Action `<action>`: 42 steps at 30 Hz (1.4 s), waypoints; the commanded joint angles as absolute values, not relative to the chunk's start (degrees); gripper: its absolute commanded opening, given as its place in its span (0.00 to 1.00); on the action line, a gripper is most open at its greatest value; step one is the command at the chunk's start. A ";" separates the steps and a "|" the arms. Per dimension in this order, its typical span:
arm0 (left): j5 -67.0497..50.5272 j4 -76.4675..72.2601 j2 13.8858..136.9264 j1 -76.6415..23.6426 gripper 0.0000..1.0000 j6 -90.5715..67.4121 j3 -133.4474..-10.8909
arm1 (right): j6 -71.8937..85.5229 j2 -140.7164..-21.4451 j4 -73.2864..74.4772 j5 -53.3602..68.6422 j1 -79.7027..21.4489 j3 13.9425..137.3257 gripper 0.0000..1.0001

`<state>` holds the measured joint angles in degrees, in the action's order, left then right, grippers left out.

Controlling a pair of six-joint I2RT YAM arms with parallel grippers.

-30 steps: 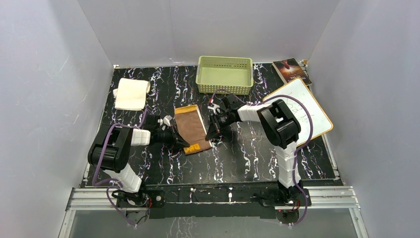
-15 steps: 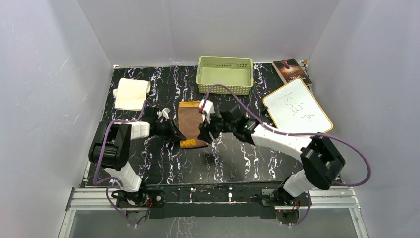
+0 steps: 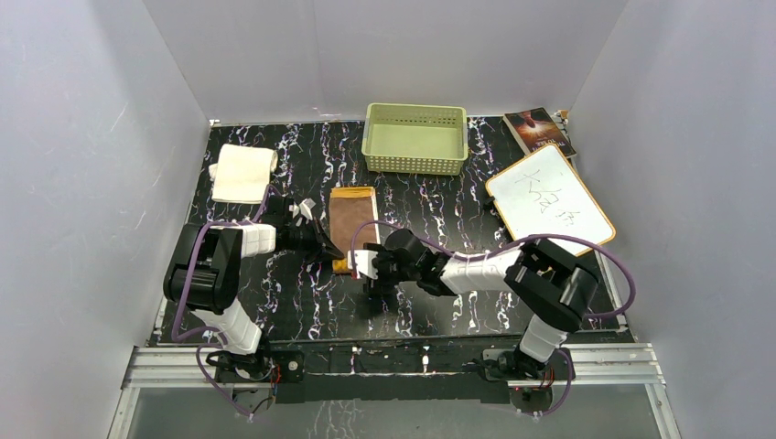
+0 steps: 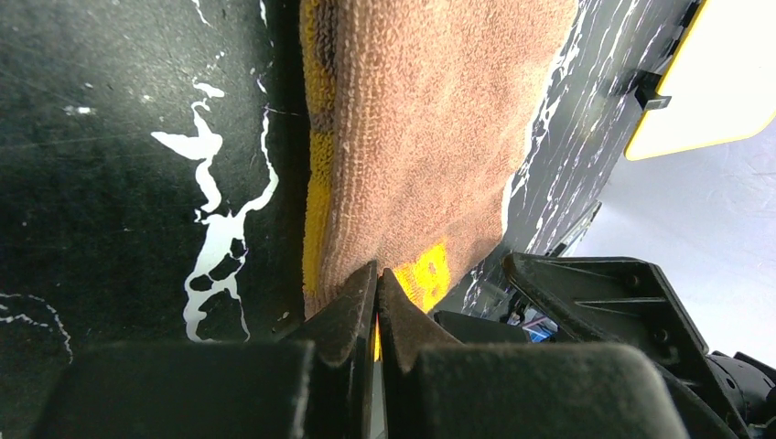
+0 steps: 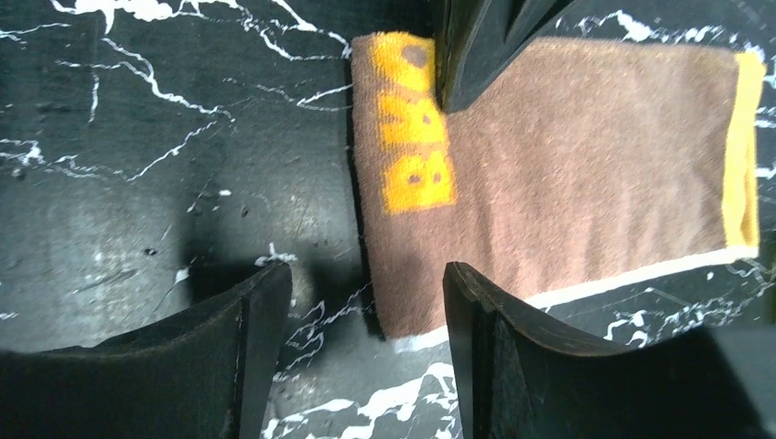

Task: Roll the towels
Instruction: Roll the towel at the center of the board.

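The mustard-and-brown towel (image 3: 352, 224) lies flat in the middle of the table, its lettered end nearest the arms. My left gripper (image 3: 335, 260) is shut on that end's left corner; in the left wrist view the towel (image 4: 430, 137) runs away from the pinching left gripper (image 4: 375, 270). My right gripper (image 3: 368, 273) stands open at the near right corner. In the right wrist view the towel (image 5: 567, 155) has that corner between the spread tips of the right gripper (image 5: 364, 285), and no grip shows. The cream-white towel (image 3: 242, 174) lies folded flat at the back left.
A green basket (image 3: 416, 137) stands at the back centre. Right of it lies a book (image 3: 538, 130), and a white board with an orange rim (image 3: 549, 206) is at the right. Grey walls close in three sides.
My right gripper let go of the brown towel, opened, and swung from its far right side round to its near end. The towel went from skewed to straight and flat. The left gripper kept its pinch.
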<state>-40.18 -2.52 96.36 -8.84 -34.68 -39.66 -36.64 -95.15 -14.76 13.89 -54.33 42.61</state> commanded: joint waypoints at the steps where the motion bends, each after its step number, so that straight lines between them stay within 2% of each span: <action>1: -40.34 0.44 96.81 -8.53 0.00 -32.97 -39.93 | -41.97 -96.88 -25.01 11.41 -55.09 43.93 0.60; 7: -40.81 1.82 97.32 -8.53 0.00 -31.70 -40.10 | -42.59 -100.70 -26.91 10.99 -55.27 45.09 0.58; 12: -41.11 3.21 97.50 -8.53 0.00 -30.86 -40.92 | -42.02 -102.98 -27.28 11.03 -55.27 45.27 0.50; 16: -41.07 4.09 97.50 -8.46 0.00 -30.26 -41.68 | -41.46 -103.62 -27.24 10.52 -55.21 44.77 0.35; 23: -41.02 5.63 97.68 -8.53 0.00 -29.78 -43.28 | -34.73 -98.55 -19.50 14.42 -55.03 45.16 0.00; 30: -41.85 8.60 90.53 -6.60 0.02 -31.27 -48.56 | -16.27 -99.35 -0.53 33.26 -48.67 55.95 0.00; 32: -42.52 9.99 87.82 -5.44 0.19 -31.01 -51.27 | -10.32 -102.24 0.86 37.26 -45.91 57.87 0.00; 35: -44.18 12.16 84.86 -4.13 0.30 -30.02 -54.74 | -2.97 -105.37 2.01 41.82 -43.29 61.21 0.00; 39: -47.52 14.03 82.78 -3.96 0.32 -27.96 -56.10 | 5.05 -111.12 5.57 48.27 -41.69 68.27 0.00; 42: -49.65 13.46 81.83 -3.96 0.31 -27.52 -54.20 | 7.43 -118.35 16.55 52.29 -40.56 77.25 0.00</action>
<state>-44.34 9.72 83.50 -3.81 -29.06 -55.66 -0.89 -112.25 5.72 43.57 -41.21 67.44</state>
